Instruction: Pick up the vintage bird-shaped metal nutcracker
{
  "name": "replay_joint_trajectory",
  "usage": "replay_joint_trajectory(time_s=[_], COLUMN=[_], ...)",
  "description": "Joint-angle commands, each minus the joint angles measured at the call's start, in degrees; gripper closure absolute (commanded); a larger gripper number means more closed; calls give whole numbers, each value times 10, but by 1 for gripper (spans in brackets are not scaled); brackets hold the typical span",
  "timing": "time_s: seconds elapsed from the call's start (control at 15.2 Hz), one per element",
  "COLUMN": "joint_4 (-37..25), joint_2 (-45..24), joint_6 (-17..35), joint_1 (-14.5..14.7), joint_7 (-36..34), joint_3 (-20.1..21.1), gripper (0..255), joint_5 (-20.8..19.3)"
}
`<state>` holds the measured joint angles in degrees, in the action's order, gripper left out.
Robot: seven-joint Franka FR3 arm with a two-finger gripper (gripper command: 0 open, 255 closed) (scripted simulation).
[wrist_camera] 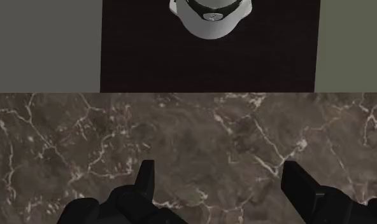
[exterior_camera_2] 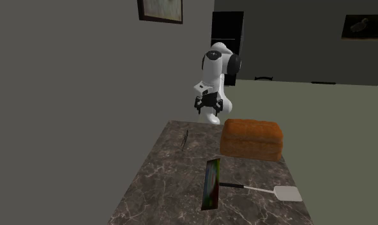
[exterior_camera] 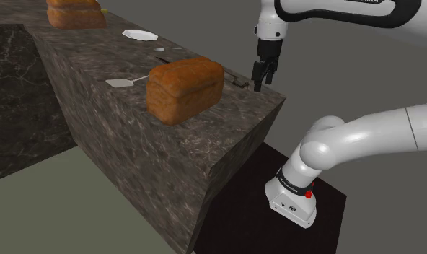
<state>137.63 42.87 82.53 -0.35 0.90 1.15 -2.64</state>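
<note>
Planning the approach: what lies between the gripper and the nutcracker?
Nothing in the way: in the shoulder view, a short stretch of bare marble countertop separates the gripper from the small dark nutcracker beside the bread loaf.

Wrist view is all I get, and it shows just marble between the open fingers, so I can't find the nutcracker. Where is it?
Observer: In the shoulder view, the nutcracker lies on the counter between the loaf and the gripper.
Operator: Is the gripper touching the counter?
Observer: No, the second exterior view shows it hanging above the counter's far edge.
Operator: Anything else nearby?
Observer: A white spatula lies beyond the loaf, towards the shoulder view's left.
</note>
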Motion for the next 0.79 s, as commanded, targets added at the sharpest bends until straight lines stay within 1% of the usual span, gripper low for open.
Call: replay_joint_trajectory(time_s=[0.0,0.33,0.73], joint_4=[0,-54,-141], joint_2=[0,-102,-229], joint_6=[0,54,100], joint_1=[0,-12,-21], joint_7=[0,38,84], joint_3=[0,-35,-72], gripper=[0,0,0], joint_5=[0,-16,-18])
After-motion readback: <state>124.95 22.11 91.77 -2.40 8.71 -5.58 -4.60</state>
